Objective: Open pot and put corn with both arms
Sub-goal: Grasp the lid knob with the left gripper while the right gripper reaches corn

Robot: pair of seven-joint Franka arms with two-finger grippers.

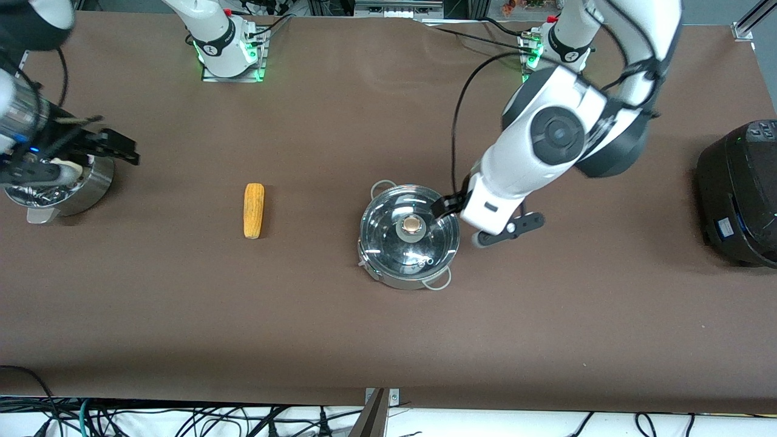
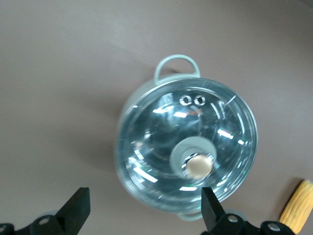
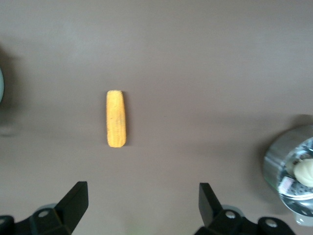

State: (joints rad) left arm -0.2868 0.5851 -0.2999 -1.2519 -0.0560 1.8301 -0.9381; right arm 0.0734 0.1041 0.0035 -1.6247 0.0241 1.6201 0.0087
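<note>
The steel pot stands mid-table with its glass lid on and the copper knob at the centre. The corn lies flat on the table beside it, toward the right arm's end. My left gripper is open and empty above the pot's edge at the left arm's end. In the left wrist view the left gripper has one fingertip over the lid near the knob. My right gripper is open and empty over the steamer pot. The right wrist view shows the right gripper apart from the corn.
A steel steamer pot holding a white bun stands at the right arm's end of the table. A large black cooker stands at the left arm's end. The corn also shows in the left wrist view.
</note>
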